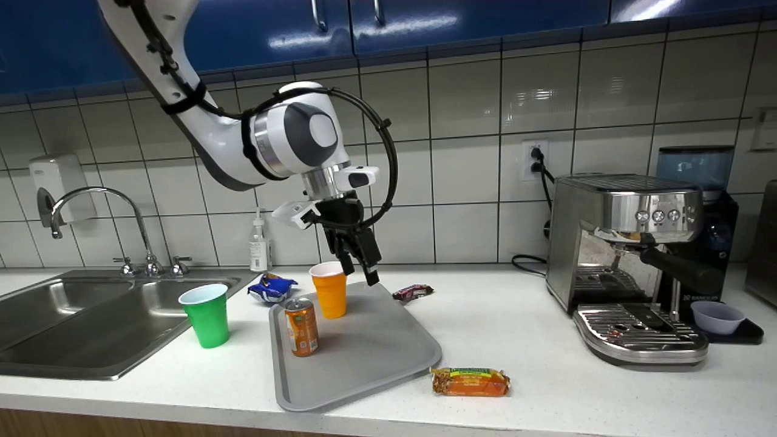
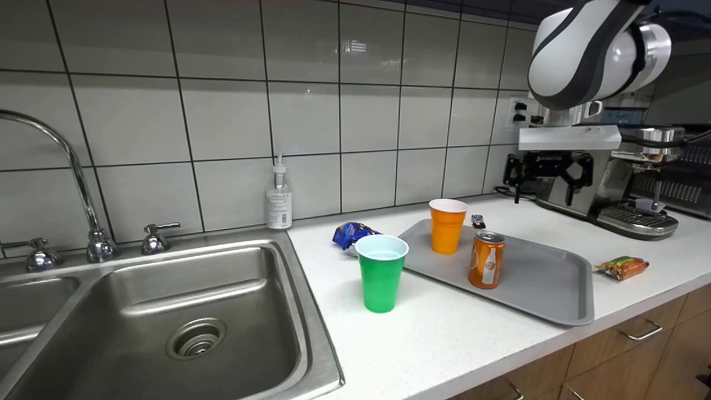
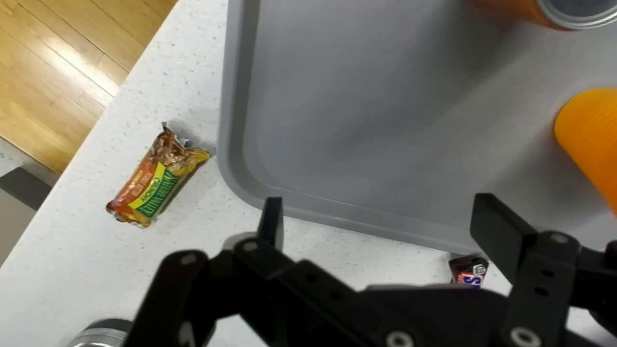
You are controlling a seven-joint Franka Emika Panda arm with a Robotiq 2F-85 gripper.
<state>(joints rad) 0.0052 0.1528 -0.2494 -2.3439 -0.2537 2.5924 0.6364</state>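
Note:
My gripper (image 3: 378, 206) is open above the counter, its fingers (image 3: 499, 229) wide apart with nothing between them. In an exterior view the gripper (image 1: 360, 276) hangs over the back right of a grey tray (image 1: 388, 346). Below it, a small dark candy bar (image 3: 468, 271) lies beside the tray's edge, partly hidden by the gripper. On the tray stand an orange cup (image 2: 446, 230) and an orange can (image 2: 486, 261), both upright. Off the tray's front corner rests a granola bar (image 3: 152, 180) in orange and green wrapping.
A green cup (image 2: 381, 278) stands between the tray and the steel sink (image 2: 311, 311). Behind it lies a blue packet (image 1: 271, 288), with a soap bottle (image 1: 259, 246) near the wall. An espresso machine (image 1: 625, 243) occupies the counter's right. Blue cabinets (image 1: 479, 24) hang overhead.

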